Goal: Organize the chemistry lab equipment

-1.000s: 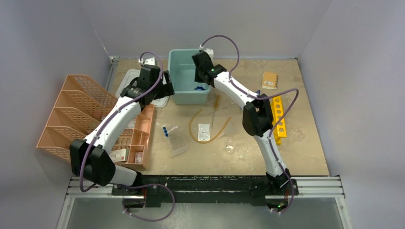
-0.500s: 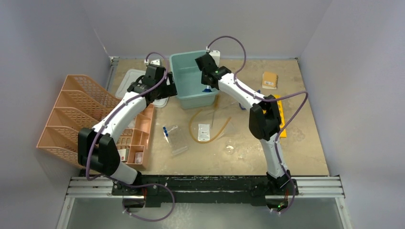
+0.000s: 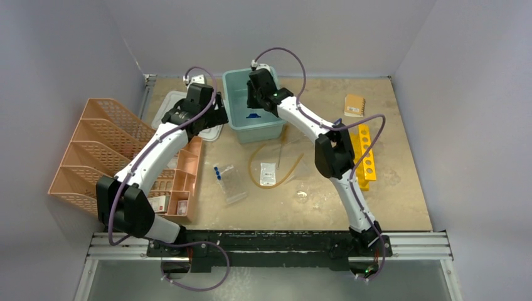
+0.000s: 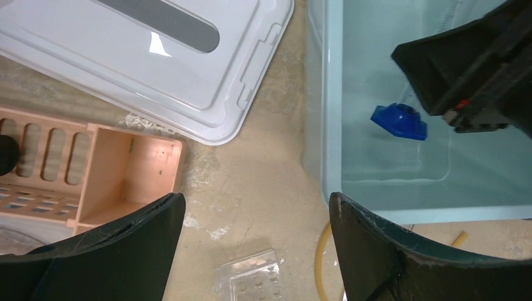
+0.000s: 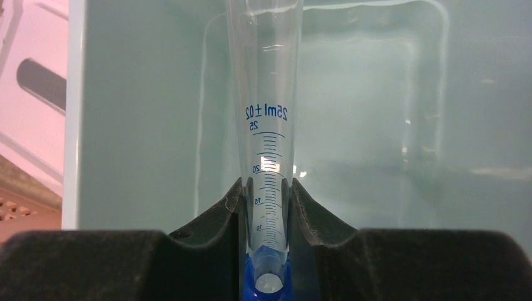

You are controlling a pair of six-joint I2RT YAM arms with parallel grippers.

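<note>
My right gripper (image 5: 266, 188) is shut on the blue-based clear cylinder (image 5: 266, 119), low on its marked tube just above the base. It holds the cylinder inside the teal bin (image 3: 235, 103), with the blue base (image 4: 399, 120) close to the bin floor. My left gripper (image 4: 257, 207) hangs open and empty over bare table beside the bin's left wall. Amber rubber tubing (image 3: 250, 166), a white packet (image 3: 268, 174), a clear bag of blue-capped tubes (image 3: 227, 182) and a small glass dish (image 3: 302, 195) lie mid-table.
A white lid (image 3: 168, 106) lies left of the bin. Peach organizer trays (image 3: 94, 150) and a peach compartment tray (image 3: 188, 175) stand on the left. A yellow rack (image 3: 365, 157) and a brown notebook (image 3: 354, 105) sit at the right.
My right gripper, still holding the cylinder, swung right and then back left inside the bin. The bin has turned a little. The left gripper stays open beside it.
</note>
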